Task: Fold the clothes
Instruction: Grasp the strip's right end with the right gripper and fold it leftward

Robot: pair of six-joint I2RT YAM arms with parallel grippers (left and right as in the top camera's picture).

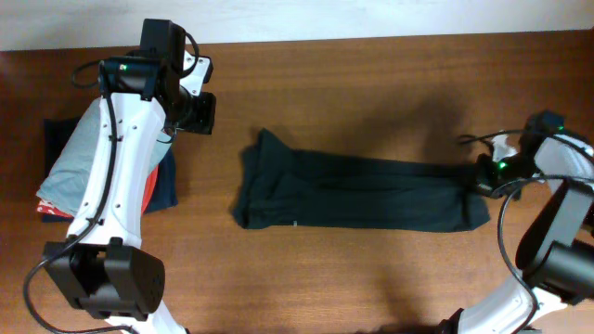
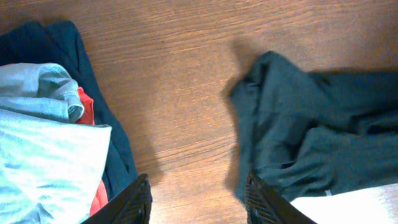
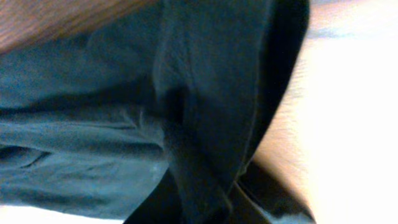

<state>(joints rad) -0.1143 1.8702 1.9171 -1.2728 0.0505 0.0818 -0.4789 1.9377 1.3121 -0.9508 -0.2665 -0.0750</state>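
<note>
Centre of frame, on a brown wood-grain table point(image 1: 371, 83): one T-shirt point(image 1: 357, 193), black, soft and plain, lying as a long wrinkled band running left to right. Right edge: one right gripper point(image 1: 480, 179), jaws pressed together on the band's end cloth. Upper left: one left gripper point(image 2: 198, 205), jaws spread, holding nothing, over bare wood. Far left: one stack point(image 1: 56, 176) of three: one light grey-blue garment point(image 2: 43, 155), one orange-red garment point(image 2: 86, 107), one navy garment point(image 2: 62, 43).

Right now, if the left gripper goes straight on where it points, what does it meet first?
Probably the bare wooden table, in the gap between the black T-shirt and the pile of folded garments; the left gripper touches neither. Depth is hard to judge.
</note>
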